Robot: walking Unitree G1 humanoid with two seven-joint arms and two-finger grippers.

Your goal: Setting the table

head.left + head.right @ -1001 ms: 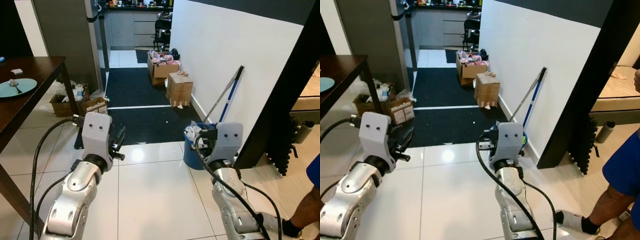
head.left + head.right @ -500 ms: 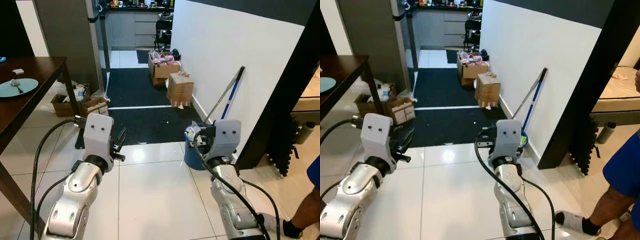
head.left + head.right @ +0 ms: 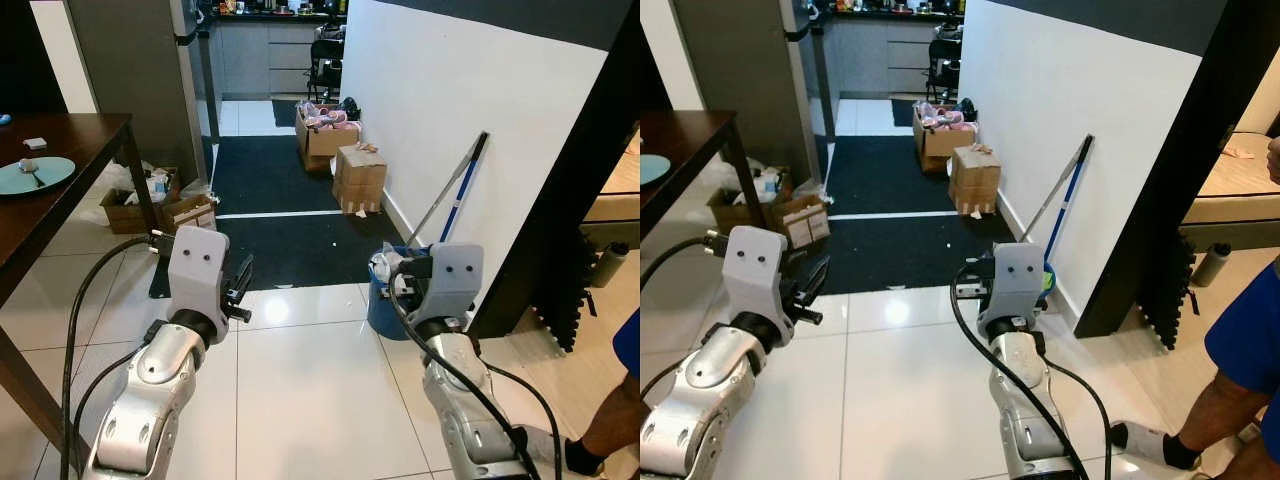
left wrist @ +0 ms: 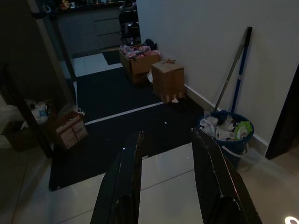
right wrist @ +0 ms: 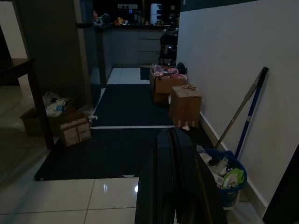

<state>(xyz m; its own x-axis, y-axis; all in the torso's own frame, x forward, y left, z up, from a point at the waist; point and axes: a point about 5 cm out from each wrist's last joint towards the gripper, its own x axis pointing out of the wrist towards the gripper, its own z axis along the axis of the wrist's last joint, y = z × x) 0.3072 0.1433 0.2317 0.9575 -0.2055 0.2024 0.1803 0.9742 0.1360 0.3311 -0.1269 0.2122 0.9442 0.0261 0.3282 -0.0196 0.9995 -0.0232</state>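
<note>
Transit step, judged: both arms raised over the floor, nothing carried. Left claw [image 4: 163, 186] released, fingers apart; right claw [image 5: 175, 182] clenched on nothing. Plate [image 3: 34, 174] sits on the tabletop [image 3: 70, 140], far left of the left claw. Next: turn toward it.

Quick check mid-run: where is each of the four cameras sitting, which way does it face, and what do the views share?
Left eye view: head, facing forward and down a hallway; both arms, dark table with teal plate at left.
Right eye view: same head, same scene; a person's leg at right.
Left wrist view: along the left gripper, fingers apart.
Right wrist view: along the right gripper, fingers together.
Shared: blue bucket, mop, cardboard boxes, black mat.
</note>
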